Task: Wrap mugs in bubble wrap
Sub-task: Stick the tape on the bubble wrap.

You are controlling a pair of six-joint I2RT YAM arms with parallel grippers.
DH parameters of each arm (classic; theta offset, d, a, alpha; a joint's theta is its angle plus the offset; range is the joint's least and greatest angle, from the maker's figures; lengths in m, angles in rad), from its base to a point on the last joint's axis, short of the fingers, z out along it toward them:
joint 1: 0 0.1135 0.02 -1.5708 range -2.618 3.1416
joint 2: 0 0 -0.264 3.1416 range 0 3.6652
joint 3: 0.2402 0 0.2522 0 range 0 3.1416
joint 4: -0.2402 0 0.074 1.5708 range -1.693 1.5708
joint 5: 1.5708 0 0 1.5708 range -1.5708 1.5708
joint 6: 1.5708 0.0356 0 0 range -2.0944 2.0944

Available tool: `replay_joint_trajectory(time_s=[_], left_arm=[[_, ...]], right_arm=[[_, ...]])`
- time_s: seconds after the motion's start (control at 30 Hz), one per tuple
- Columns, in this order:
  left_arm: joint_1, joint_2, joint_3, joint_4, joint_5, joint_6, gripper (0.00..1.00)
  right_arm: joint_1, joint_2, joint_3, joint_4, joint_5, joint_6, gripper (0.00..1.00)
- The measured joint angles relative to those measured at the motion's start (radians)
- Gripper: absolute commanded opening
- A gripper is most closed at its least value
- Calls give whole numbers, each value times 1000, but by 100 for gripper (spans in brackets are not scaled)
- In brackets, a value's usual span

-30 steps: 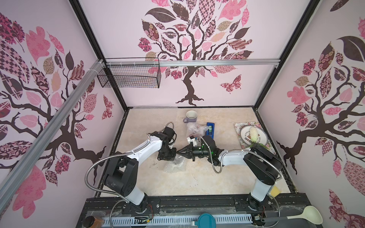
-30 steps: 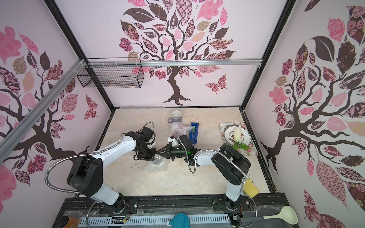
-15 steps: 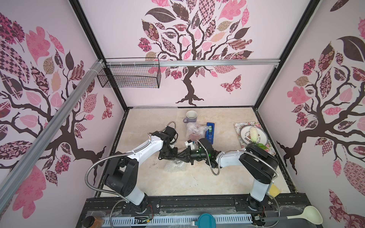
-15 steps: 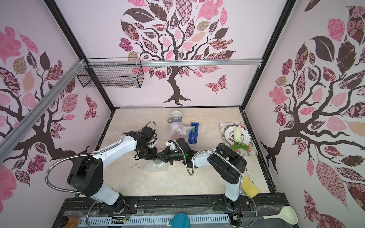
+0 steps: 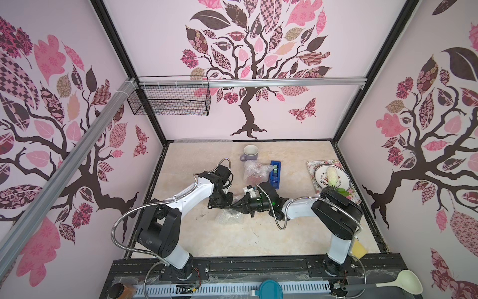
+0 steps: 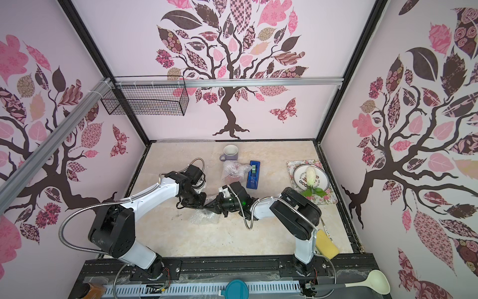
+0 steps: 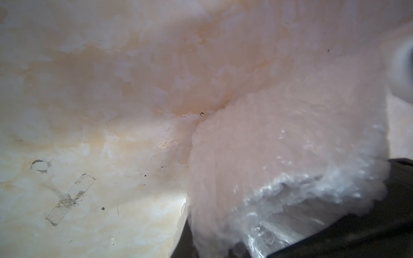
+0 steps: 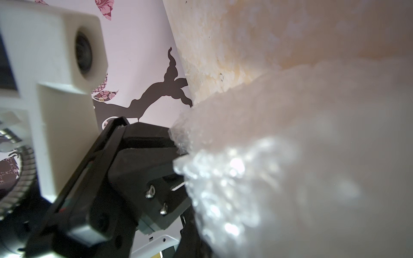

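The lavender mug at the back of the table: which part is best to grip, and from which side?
Probably the rim of the lavender mug, on the side away from its handle, coming from above: it stands upright, mouth open, nothing over it.

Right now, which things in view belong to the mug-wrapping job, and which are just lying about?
Job: lavender mug, wrapped reddish bundle, loose bubble wrap, probably blue tape dispenser.
Lying about: plate, floral tray, yellow sponge, ladle, wire basket.
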Motion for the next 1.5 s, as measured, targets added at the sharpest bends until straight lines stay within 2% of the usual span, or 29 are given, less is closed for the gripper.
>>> replay_joint_trajectory(time_s=[0.47,0.8,0.87,1.0,1.17,1.33,1.43,1.5], left_arm=[[0,0,-21,40,8,-1,0],[-3,-3,-25,61,13,-20,0],[-5,-8,-30,69,11,-28,11],[-2,-36,-43,87,23,-56,25],[59,-161,-43,122,65,-103,30],[101,-260,-42,144,76,-136,30],[102,-269,-42,143,106,-145,21],[102,-267,-42,144,158,-142,12]], right_arm=[[-2,16,85,-192,13,1,0],[-6,16,208,-490,48,-19,0],[-6,16,222,-527,55,-25,0],[-10,16,230,-566,64,-30,0],[-14,20,243,-589,77,-31,0],[-14,20,245,-590,84,-32,0],[-14,24,253,-595,85,-32,0],[-14,27,259,-597,86,-32,0]])
